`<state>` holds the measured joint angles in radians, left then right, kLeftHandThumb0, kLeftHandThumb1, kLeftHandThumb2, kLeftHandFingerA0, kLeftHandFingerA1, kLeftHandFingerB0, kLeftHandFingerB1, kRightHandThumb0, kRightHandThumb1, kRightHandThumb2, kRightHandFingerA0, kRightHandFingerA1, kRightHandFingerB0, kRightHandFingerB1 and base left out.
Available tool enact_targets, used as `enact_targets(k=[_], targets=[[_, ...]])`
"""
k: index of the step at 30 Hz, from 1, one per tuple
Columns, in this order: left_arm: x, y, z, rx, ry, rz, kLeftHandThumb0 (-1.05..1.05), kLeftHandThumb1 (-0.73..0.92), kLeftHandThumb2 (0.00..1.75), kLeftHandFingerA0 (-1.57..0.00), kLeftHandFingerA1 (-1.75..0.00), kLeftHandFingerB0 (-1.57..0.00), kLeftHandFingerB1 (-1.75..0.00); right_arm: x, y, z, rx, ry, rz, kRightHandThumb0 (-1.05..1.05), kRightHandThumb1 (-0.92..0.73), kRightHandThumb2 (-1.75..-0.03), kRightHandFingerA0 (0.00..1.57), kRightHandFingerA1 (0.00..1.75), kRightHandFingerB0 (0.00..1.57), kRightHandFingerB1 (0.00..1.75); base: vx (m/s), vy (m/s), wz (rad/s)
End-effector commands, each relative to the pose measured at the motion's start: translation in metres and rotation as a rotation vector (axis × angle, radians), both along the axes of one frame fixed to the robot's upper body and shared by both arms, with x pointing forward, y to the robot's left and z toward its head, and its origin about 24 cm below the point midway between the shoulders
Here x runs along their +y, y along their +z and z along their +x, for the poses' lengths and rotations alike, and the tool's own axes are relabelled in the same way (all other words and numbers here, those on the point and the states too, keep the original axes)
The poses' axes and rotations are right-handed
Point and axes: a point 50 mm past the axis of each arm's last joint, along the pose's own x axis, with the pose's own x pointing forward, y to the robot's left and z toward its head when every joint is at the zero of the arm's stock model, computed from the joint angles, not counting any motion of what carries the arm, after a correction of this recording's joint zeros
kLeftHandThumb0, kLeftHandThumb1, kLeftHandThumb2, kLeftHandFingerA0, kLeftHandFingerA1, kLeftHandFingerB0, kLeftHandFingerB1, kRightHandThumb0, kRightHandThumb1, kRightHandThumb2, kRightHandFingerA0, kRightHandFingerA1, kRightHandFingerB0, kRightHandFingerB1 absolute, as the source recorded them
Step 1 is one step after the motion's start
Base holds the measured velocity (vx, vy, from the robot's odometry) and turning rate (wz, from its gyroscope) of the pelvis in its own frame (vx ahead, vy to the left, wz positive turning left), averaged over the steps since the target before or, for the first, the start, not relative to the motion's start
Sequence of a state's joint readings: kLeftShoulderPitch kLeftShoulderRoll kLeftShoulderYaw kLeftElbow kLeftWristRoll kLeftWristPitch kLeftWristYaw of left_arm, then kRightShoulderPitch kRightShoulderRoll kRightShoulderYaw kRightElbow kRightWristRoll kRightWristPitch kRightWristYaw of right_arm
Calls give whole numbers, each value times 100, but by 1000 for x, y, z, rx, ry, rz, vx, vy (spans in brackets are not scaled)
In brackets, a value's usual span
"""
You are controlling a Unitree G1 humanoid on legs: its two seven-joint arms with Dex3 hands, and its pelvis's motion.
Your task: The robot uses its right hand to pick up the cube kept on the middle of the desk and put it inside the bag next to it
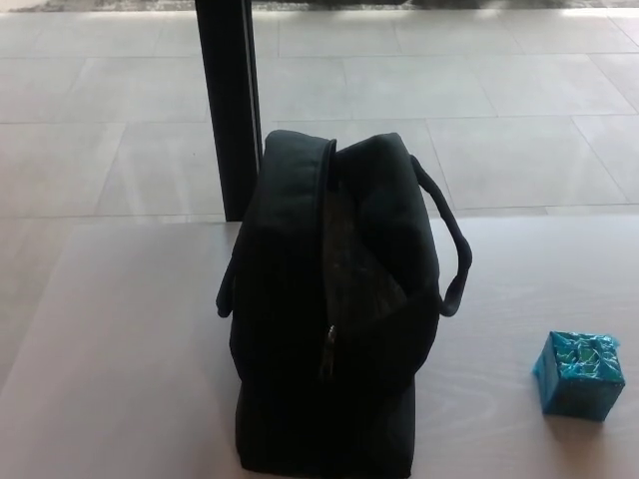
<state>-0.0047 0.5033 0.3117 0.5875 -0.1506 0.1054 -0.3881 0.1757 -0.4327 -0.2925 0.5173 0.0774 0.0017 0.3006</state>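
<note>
A small cube (580, 375) wrapped in shiny teal foil sits on the pale desk (120, 349) at the right side of the head view. To its left, about the middle of the desk, stands a black fabric bag (334, 299) with its top zip parted into a narrow dark slit. A carry handle (454, 249) loops out on the bag's right side, toward the cube. A gap of bare desk separates cube and bag. Neither of my hands shows in this view.
A black vertical post (230, 100) rises behind the bag at the desk's far edge. Beyond it lies a light tiled floor (499, 100). The desk's far edge runs across at about mid-height of the picture.
</note>
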Motion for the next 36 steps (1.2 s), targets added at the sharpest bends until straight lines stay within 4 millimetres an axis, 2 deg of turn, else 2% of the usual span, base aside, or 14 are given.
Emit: enact_targets(k=[1,5,6,7,9,10,12,13,20,22,26,27,30,36], targets=[[7,21,1,0,-40,-264,-105,37,103,-23,-76,-7,-66,-17,37,6,-137,27,40,-89,-64,-107,3,27,6,11,0,0,0],[8,22,1,3,-33,-274,-105,54,70,-23,-81,-13,-71,-28,58,11,-238,15,-13,-89,-65,-106,0,28,0,10,0,0,0],[8,21,2,4,-36,-276,-105,36,103,-23,-76,-4,-65,-31,66,12,-273,2,-22,-89,-81,-64,0,27,0,15,0,0,0],[6,20,2,6,-46,-285,-52,4,90,-17,-66,-6,-61,-40,91,18,-384,-45,-77,-92,-68,-107,0,27,0,9,0,0,0],[6,19,0,16,-43,-287,-51,4,90,-18,-66,-7,-61,-48,113,25,-443,-81,-136,-91,-66,-109,1,29,0,10,-2,-3,-4],[6,19,0,16,-35,-287,-105,37,103,-24,-77,-7,-67,-49,121,28,-489,-98,-121,-91,-65,-107,1,30,0,10,-3,-6,-6],[6,19,-2,17,-32,-288,-105,39,106,-25,-77,-6,-66,-50,128,33,-507,-119,-122,-90,-64,-107,0,32,0,10,0,0,0],[6,18,-3,20,-24,-298,-51,6,92,-19,-67,-8,-61,-51,134,36,-530,-111,-134,-95,-65,-107,1,33,1,7,0,0,0],[7,18,-7,36,-25,-302,-52,4,91,-15,-65,-4,-60,-53,187,66,-629,-195,-256,-95,-63,-106,1,44,7,26,-4,-7,4],[7,17,-7,27,-21,-307,-53,4,91,-16,-65,-4,-60,-49,204,77,-682,-213,-271,-96,-61,-100,30,95,2,50,0,0,0],[6,16,-9,34,-18,-313,-54,6,92,-13,-64,-2,-59,-32,225,100,-665,-106,-321,-104,-65,-108,3,73,0,54,0,0,0],[6,16,-9,33,-17,-314,-54,6,93,-13,-64,-2,-59,-26,227,105,-660,-54,-304,-100,-69,-66,0,64,0,52,0,0,0],[6,16,-9,33,-13,-316,-55,8,94,-13,-65,-2,-59,-13,227,119,-593,50,-321,-105,-62,-105,0,11,0,1,0,0,0],[7,16,-8,-8,42,-365,-57,14,99,-11,-65,0,-59,19,192,163,-379,314,-392,-104,-56,-104,0,0,0,2,0,0,0]])
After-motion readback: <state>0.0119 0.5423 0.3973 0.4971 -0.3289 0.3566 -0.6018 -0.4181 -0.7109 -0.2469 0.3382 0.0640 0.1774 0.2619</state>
